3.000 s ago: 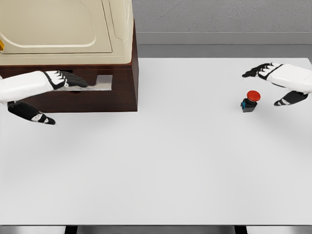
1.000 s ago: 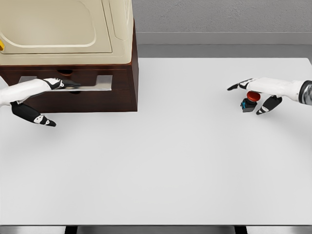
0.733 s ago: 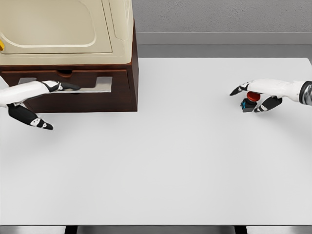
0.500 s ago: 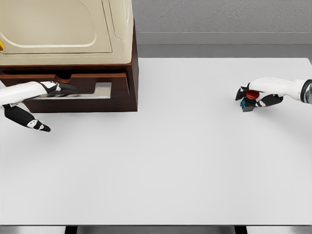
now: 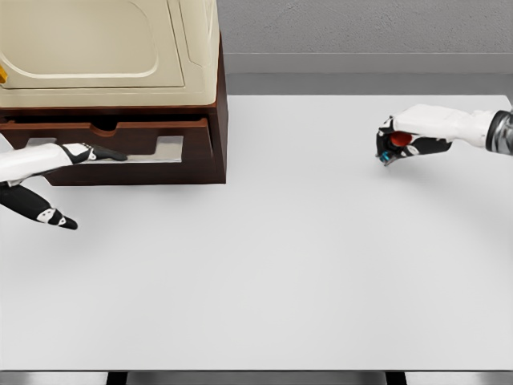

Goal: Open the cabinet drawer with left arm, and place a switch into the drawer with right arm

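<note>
The dark wooden cabinet (image 5: 204, 88) stands at the table's far left with a cream appliance on top. Its drawer (image 5: 192, 141) is pulled out a little, and a silver handle bar (image 5: 152, 158) runs across its front. My left hand (image 5: 100, 152) has its fingers hooked on that handle, thumb (image 5: 48, 215) hanging below. At the far right, my right hand (image 5: 394, 140) is curled around the switch (image 5: 398, 139), a small black block with a red button. The switch is lifted off the white table (image 5: 280, 257) and tipped sideways.
A cream appliance (image 5: 104, 48) with a rounded lid sits on the cabinet and fills the upper left. A grey wall runs behind the table's far edge. A wide stretch of white tabletop lies between the two hands.
The drawer has slid out a little with my left hand pulling its handle. My right hand closed on the switch, lifted it and carried it slightly left and up.
</note>
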Tool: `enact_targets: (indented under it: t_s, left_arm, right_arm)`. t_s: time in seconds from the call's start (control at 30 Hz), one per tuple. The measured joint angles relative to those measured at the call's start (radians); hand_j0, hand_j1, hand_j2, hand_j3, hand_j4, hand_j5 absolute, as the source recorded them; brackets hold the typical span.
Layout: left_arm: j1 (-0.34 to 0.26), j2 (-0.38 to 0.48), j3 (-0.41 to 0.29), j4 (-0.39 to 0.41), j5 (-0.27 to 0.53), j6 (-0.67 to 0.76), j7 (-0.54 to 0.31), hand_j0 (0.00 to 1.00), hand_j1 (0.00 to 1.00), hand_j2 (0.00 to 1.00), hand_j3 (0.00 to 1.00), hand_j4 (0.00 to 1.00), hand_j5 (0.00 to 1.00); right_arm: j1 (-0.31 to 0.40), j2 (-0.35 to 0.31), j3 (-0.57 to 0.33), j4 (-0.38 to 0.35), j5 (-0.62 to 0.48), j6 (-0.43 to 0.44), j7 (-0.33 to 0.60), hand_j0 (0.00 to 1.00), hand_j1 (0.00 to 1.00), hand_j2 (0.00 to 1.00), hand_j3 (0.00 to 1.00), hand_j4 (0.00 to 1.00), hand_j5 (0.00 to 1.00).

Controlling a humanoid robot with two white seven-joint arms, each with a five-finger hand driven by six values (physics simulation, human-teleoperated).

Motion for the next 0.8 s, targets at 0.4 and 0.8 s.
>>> enact_targets:
  t_s: [0.4,0.8]
  left_arm:
    - [0.0,-0.01,-0.001,0.048,0.003,0.0,0.005,1.0,1.0,1.0,1.0,1.0,1.0]
    - [0.029,-0.043,0.007,0.064,0.023,0.018,0.013,1.0,1.0,1.0,1.0,1.0,1.0]
  right_arm:
    - [-0.066,-0.091,-0.009,-0.306,-0.11,-0.001,-0.002,0.38,0.38,0.38,0.38,0.38,0.38]
    - [-0.152,-0.118,-0.01,-0.471,-0.235,-0.001,-0.002,0.38,0.38,0.38,0.38,0.38,0.38]
